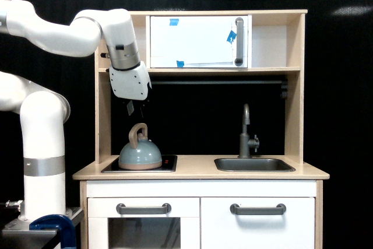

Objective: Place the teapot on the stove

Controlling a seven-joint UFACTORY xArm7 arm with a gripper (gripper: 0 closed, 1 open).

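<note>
On stove (169,162): teapot (140,154) seated, upright. Gripper (135,108) above it, apart; fingers hold nothing, spread unclear. Placement looks complete; next, retreat clear.

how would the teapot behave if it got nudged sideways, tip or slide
The teapot is squat and widest at its base, so it would probably slide rather than tip. The stove under it looks glossy, which likely makes sliding easy. Its arched handle stands upright on top, so a push up there might rock it more than one low on the body.
</note>
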